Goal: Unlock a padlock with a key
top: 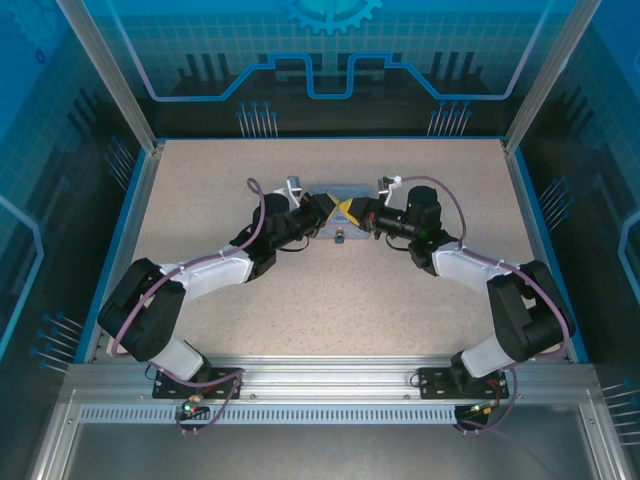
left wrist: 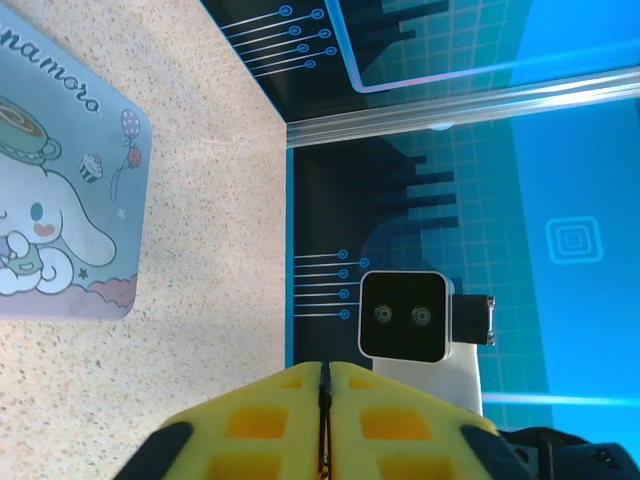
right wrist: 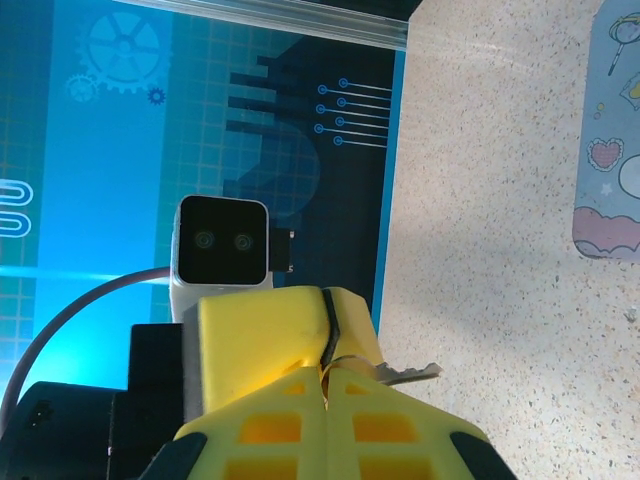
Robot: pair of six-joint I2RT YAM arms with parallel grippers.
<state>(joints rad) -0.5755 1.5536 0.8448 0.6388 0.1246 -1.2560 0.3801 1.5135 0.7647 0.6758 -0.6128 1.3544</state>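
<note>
Right fingers (right wrist: 385,398) pinch the key (right wrist: 410,374), tip protruding.

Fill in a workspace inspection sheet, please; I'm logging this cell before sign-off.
Surface: speckled beige table.
Job's things: key pinched in right end effector; small dark item, apparently the padlock, at tin's front edge.
Clutter: cartoon-printed tin.
End effectors: both shut; left end effector, nothing seen between fingers.
Cables: purple cable along each arm.
Surroundings: blue printed walls, aluminium frame.
</note>
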